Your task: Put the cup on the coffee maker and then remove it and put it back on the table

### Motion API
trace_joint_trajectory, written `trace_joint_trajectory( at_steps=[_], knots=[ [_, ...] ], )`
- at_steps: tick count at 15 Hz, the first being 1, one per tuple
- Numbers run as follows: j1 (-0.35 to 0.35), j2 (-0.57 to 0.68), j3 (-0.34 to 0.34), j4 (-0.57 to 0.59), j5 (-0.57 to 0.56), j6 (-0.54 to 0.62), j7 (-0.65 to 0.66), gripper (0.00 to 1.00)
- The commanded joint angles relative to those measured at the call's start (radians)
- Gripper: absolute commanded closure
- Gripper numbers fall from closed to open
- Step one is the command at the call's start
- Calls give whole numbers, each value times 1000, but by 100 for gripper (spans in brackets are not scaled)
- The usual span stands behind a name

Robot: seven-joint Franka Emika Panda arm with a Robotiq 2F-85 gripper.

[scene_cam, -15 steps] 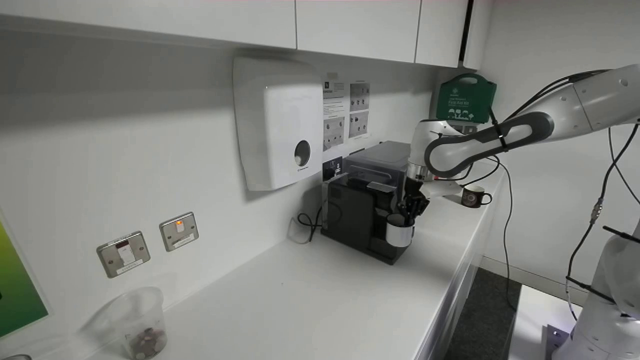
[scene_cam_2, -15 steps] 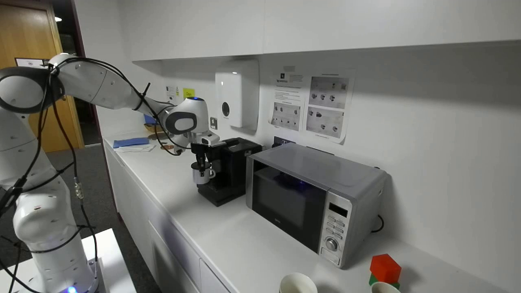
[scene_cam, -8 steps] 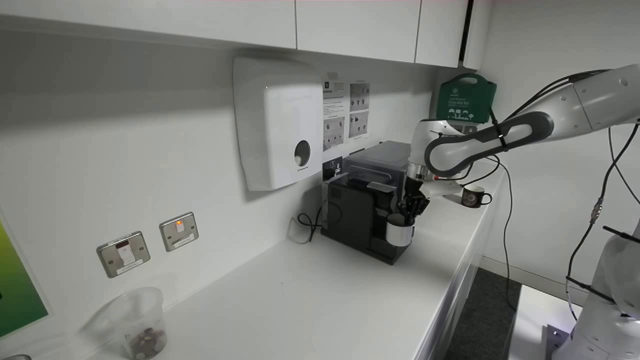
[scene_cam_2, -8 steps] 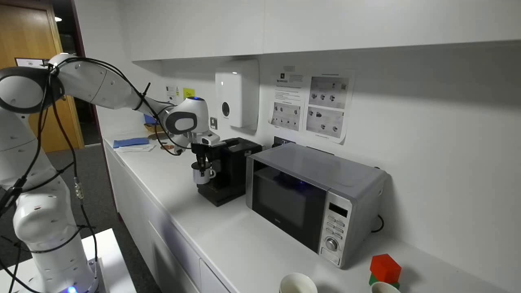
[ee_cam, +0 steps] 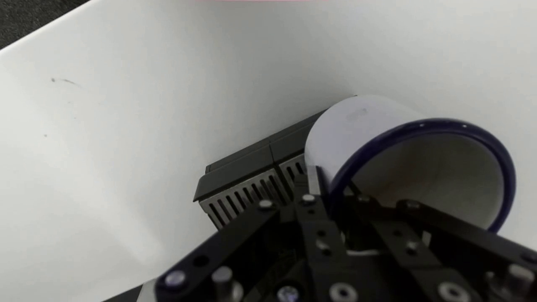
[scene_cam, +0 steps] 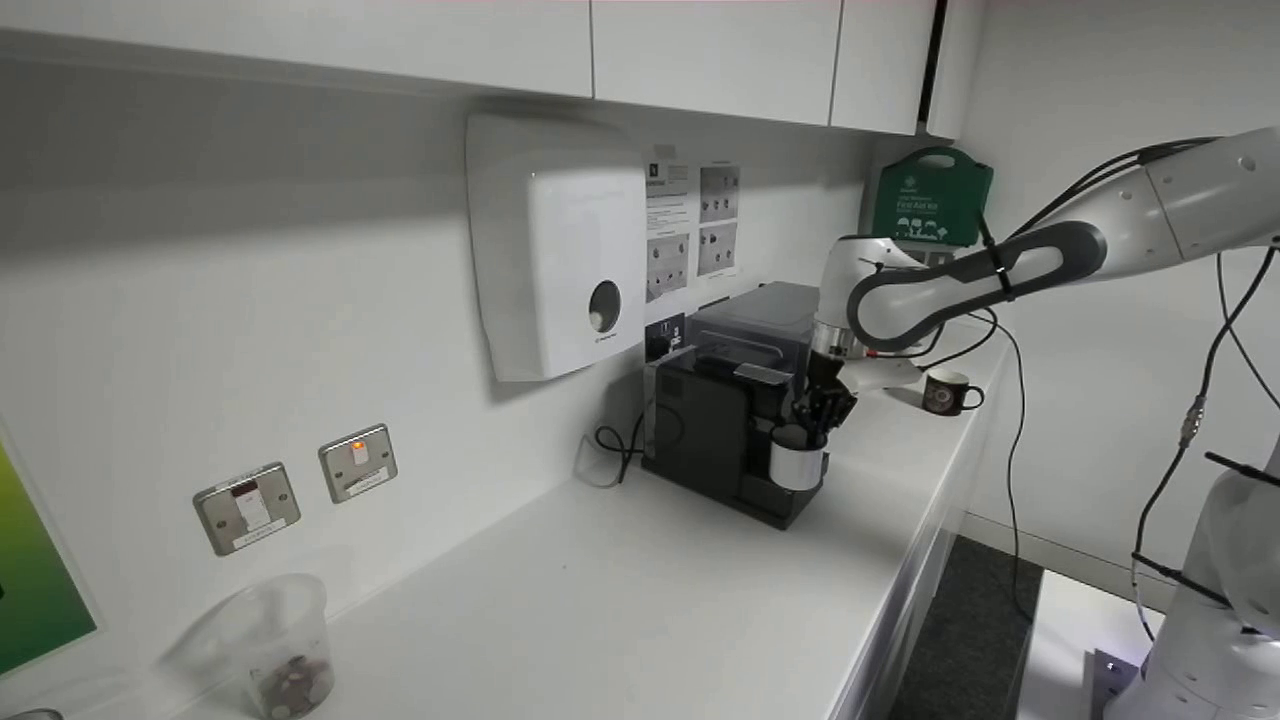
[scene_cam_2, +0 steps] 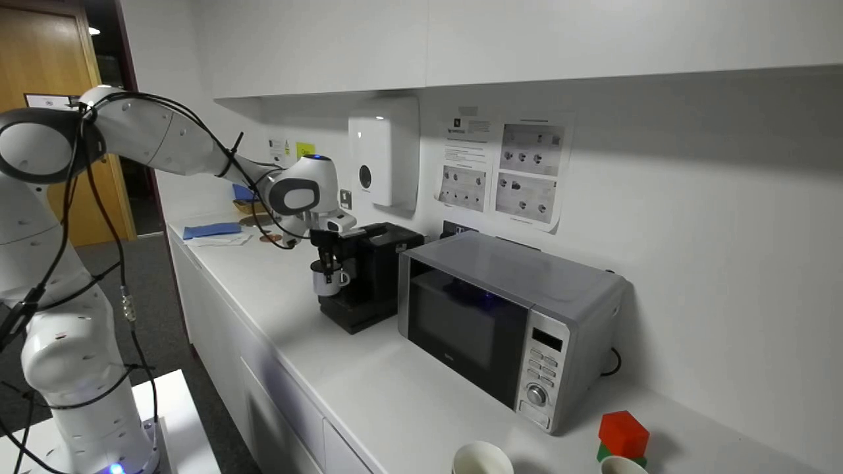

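Gripper [scene_cam: 818,434] and cup [scene_cam: 797,468] are both placed at the front of the coffee maker [scene_cam: 697,428]; the cup is clasped by its wall, pinched at the blue rim [ee_cam: 444,125]. From the gripper, the body of the cup hangs downward and off toward the side of the coffee maker away from the microwave [scene_cam_2: 507,309]. Little or no tilt of its upright axis is seen, and its handle [scene_cam_2: 344,279] appears, in an exterior view, to be turned toward the coffee maker. In the wrist view, the coffee maker's slotted tray [ee_cam: 235,174] is partly covered by the cup at the end away from the microwave, while the other end is uncovered. Contact between cup and tray cannot be told, though the base seems to be held above it. On that sideways offset the coming move is judged to turn: for placing, a shift toward the microwave side of the coffee maker and a lowering would probably be needed; for removal, the cup would have to be drawn clear of the front before being set on the bench [scene_cam: 600,610]. Which of the two is in hand cannot be settled.
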Motion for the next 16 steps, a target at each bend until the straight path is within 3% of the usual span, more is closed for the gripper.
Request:
trace_joint_trajectory(
  at_steps=[1, 16],
  knots=[
    [2, 27, 2, 64, -13, -58, 5, 98],
    [4, 41, -2, 81, -14, -58, 2, 98]
  ],
)
